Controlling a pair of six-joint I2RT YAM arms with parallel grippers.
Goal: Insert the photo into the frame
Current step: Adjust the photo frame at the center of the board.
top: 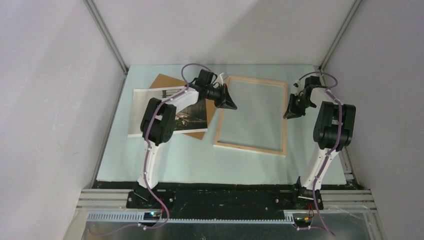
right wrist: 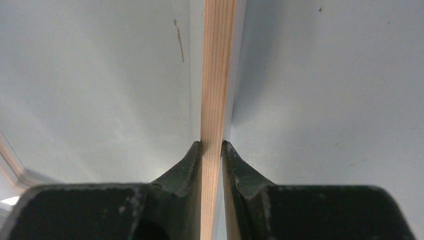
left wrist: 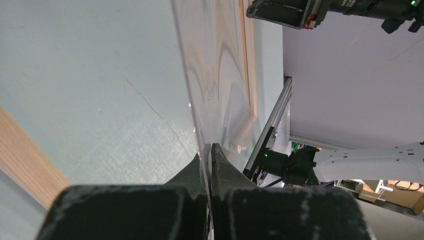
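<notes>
The frame (top: 250, 149) lies back side up in the middle of the table, pale wood rails around an open middle (left wrist: 215, 65). My left gripper (top: 231, 104) is at the frame's left side, shut on the thin edge of the clear pane (left wrist: 208, 149). My right gripper (top: 291, 114) is shut on the frame's right wood rail (right wrist: 217, 60), one finger on each side (right wrist: 212, 145). The photo (top: 141, 107) lies flat to the left of the frame, partly hidden under my left arm.
A brown backing board (top: 162, 81) lies under the photo, its corners sticking out behind and in front. The mint-green table mat (top: 200, 167) ends at grey walls on the left, back and right. My right arm (left wrist: 300, 12) shows in the left wrist view.
</notes>
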